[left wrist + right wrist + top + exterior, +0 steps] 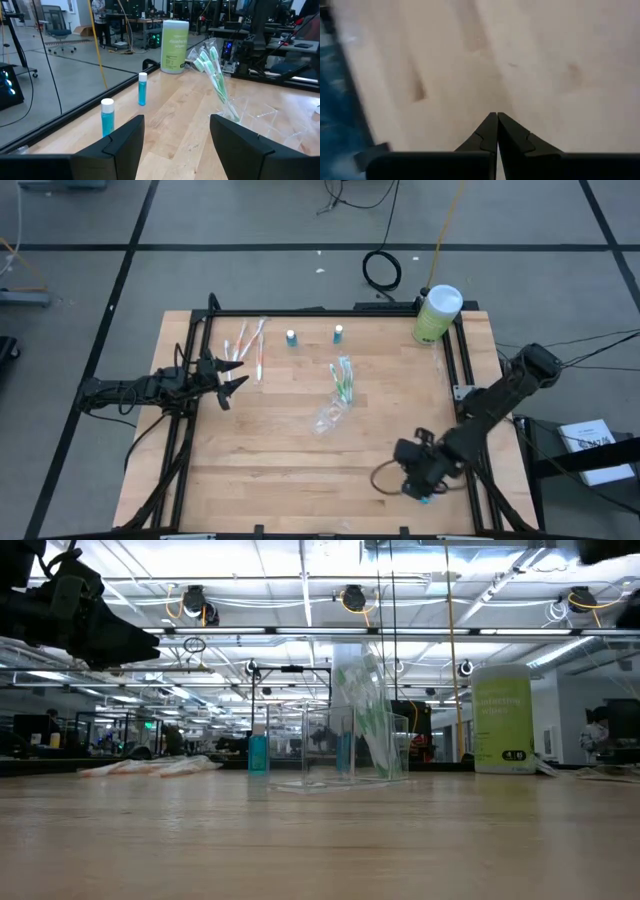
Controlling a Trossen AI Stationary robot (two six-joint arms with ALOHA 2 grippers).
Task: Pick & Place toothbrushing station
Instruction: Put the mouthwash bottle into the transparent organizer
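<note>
Nearest the front edge, right gripper [412, 478] pressed fully closed over bare wooden table [270, 470], fingertips [496, 120] meeting, nothing between them. Farther in at the left edge, left gripper [232, 377] spread partway, empty, fingers [125, 137] above the boards. Mid-table, clear holder [330, 416] with green-white toothbrushes [344, 379] leaning out of it. Beyond, pink-white toothbrushes [248, 345] lying flat near the left gripper, two blue tubes [291, 338] upright, apart. Far right corner, pale-green canister [436, 315].
</note>
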